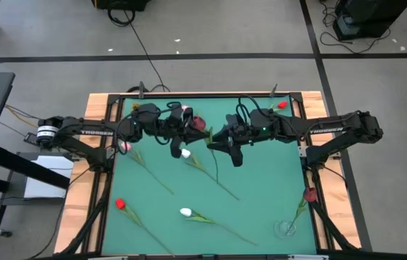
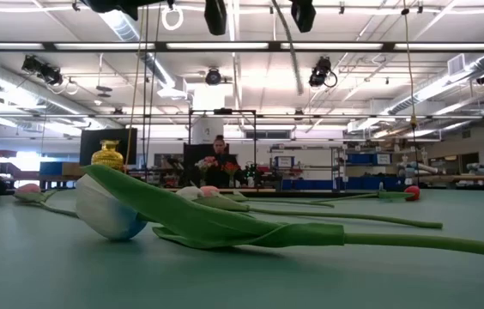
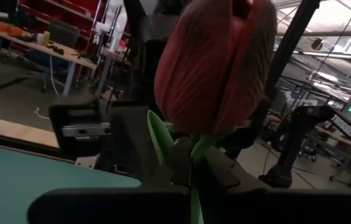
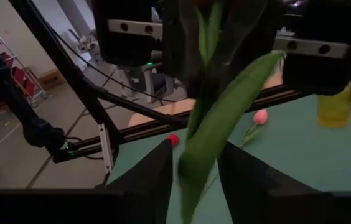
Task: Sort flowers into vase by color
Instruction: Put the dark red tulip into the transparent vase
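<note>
Dark maroon, the tulip head (image 3: pixel 216 62) fills the left wrist view, its green stem (image 3: pixel 195 186) pinched tight between the fingers of the left hand (image 1: pixel 187 123), which has closed right down on it. In the high view this hand sits over the far middle of the green tabletop (image 1: pixel 261 180), the maroon head just beside it toward the right arm. The right hand (image 1: pixel 214 141) faces it at close range; a stem and long leaf (image 4: pixel 216 137) of the same flower run between its two dark fingers (image 4: pixel 144 177), which stand a little apart on either side. Whether they press on the stem I cannot tell.

Out from the hands, a white tulip (image 1: pixel 185 153) lies on the mat just below the left hand, its stem trailing toward the right. A pink tulip (image 1: pixel 125 146) lies near the left edge, a red tulip (image 1: pixel 120 204) at the near left, and a second white tulip (image 1: pixel 185 212) at the near middle; this last one looms large in the low view (image 2: pixel 109 210), lying flat with its leaf across it. Another red tulip (image 1: pixel 282 105) rests at the far right corner. A clear glass vase (image 1: pixel 286 228) stands at the near right corner with one dark red tulip (image 1: pixel 309 194) in it, leaning over the edge. A yellow vase (image 4: pixel 335 106) shows on the mat in the right wrist view.
</note>
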{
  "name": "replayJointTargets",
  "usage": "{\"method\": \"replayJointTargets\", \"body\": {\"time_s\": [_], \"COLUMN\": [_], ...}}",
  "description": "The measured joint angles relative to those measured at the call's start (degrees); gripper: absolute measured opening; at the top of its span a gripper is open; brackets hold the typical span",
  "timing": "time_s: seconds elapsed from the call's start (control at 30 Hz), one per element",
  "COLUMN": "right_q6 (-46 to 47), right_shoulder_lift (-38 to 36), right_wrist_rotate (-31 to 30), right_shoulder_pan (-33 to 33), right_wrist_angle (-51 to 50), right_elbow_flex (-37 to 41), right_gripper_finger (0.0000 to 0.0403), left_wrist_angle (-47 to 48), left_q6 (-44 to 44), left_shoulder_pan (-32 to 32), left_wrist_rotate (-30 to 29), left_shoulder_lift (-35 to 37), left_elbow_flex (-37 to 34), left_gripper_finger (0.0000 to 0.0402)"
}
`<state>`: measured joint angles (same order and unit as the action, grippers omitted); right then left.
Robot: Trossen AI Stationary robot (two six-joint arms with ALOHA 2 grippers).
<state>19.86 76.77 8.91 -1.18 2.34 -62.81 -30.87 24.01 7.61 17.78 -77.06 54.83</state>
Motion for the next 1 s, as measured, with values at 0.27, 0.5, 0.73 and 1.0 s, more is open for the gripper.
{"method": "replayJointTargets", "body": {"time_s": [0.27,0.5,0.73,1.0], "right_q6": [-0.55,-1.73,-11.41,-22.96], "right_shoulder_lift": [0.02,-0.11,-5.62,-14.79], "right_wrist_rotate": [2.32,-1.03,-15.93,-16.7], "right_shoulder_pan": [-0.2,-0.81,2.57,7.68], "right_wrist_angle": [-0.23,0.22,1.0,-1.6], "right_elbow_flex": [0.0,0.0,0.02,0.02], "right_gripper_finger": [0.0015,0.0007,0.0007,0.0005], "left_wrist_angle": [-0.94,-2.37,6.93,21.72], "left_q6": [0.24,-0.94,-2.7,-9.18], "left_shoulder_pan": [0.03,-0.32,2.37,2.4], "left_wrist_rotate": [-0.55,-3.93,-2.74,-1.84], "left_shoulder_lift": [0.04,0.23,8.94,23.46], "left_elbow_flex": [0.0,0.0,0.0,0.02], "left_gripper_finger": [0.0014,0.0107,0.0204,0.0215]}}
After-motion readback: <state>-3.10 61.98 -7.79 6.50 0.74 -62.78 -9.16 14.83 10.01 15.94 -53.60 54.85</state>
